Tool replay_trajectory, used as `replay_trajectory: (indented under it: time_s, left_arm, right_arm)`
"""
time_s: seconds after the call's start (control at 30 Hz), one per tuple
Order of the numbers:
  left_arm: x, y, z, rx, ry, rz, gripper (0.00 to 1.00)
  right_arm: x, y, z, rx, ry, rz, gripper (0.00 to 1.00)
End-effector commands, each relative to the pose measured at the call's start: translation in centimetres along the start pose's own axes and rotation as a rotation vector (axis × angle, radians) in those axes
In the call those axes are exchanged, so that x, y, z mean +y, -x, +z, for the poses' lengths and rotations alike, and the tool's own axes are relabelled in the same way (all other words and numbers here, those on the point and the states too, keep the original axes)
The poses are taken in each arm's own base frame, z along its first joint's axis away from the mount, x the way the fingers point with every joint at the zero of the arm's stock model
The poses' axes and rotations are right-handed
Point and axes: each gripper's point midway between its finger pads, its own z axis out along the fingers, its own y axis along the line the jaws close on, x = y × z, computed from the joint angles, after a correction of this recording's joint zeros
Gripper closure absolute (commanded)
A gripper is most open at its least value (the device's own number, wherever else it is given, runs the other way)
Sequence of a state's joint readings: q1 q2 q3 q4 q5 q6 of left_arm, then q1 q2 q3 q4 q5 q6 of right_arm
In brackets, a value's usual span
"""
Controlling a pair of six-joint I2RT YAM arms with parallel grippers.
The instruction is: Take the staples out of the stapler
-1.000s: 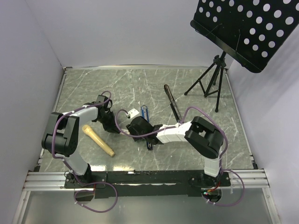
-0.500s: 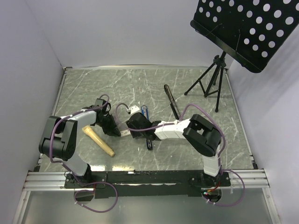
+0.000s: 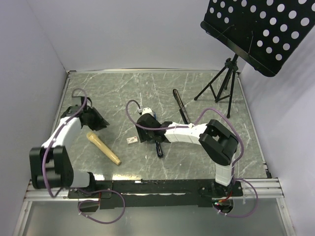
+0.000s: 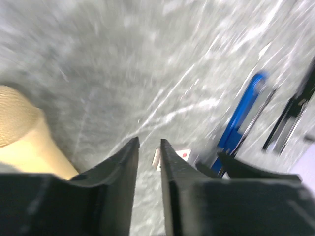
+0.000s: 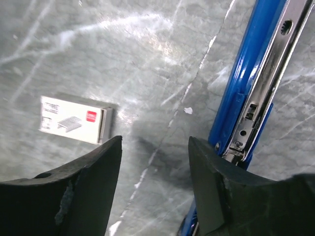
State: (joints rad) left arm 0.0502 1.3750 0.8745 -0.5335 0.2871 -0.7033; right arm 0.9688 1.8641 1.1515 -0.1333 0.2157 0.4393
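Grey marble-veined tabletop (image 3: 147, 93), smooth and streaked with white. Right gripper (image 5: 155, 162) low over it, dull black fingers (image 5: 93, 177) spread wide, nothing between them. Just beside, glossy blue stapler (image 5: 248, 93) lying opened, its polished steel rail (image 5: 268, 78) exposed; staples not discernible. Small flat white cardboard box (image 5: 74, 119) with a red mark near the other finger. Left gripper (image 4: 149, 162) far left, blurred, fingers parted by a narrow gap, empty, next to a long tan stick with a rounded head.

Small box (image 5: 74, 119) lies left of stapler (image 5: 256, 93).
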Motion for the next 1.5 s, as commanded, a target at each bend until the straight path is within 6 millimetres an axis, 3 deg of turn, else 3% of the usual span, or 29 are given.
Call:
replay_trajectory:
  time_s: [0.0,0.13,0.27,0.5,0.57,0.6,0.93,1.13,1.47]
  left_arm:
    - [-1.4,5.0,-4.2,-0.254,-0.024,0.022,0.67]
    - [-1.1,6.3,-7.3,-0.403,-0.012,0.042,0.60]
    - [-1.1,5.9,-8.3,-0.425,-0.028,0.052,0.55]
    - [-1.1,5.1,-8.8,-0.425,-0.046,0.064,0.52]
    - [-1.1,5.1,-8.8,-0.423,-0.049,0.069,0.52]
    - [-1.1,5.1,-8.9,-0.425,-0.049,0.069,0.52]
    - [-1.1,4.9,-8.8,-0.421,-0.052,0.076,0.50]
    - [-1.1,4.9,-8.6,-0.413,-0.051,0.077,0.50]
    - [-1.1,4.8,-8.5,-0.410,-0.051,0.075,0.50]
  right_arm:
    - [2.3,3.2,-2.0,-0.053,0.036,0.085,0.32]
    - [3.3,3.9,-2.3,-0.066,0.020,0.087,0.26]
    - [4.0,3.5,-1.8,-0.057,-0.001,0.078,0.23]
    - [6.1,3.1,-1.0,-0.036,-0.048,0.045,0.16]
    - [6.1,2.1,-0.3,-0.006,-0.076,0.036,0.15]
    - [6.4,2.6,-0.3,-0.015,-0.081,0.039,0.14]
    - [7.4,0.6,1.7,0.041,-0.149,0.012,0.13]
    - [7.2,0.0,2.0,0.066,-0.207,-0.003,0.18]
    - [7.7,0.0,2.1,0.054,-0.182,-0.002,0.44]
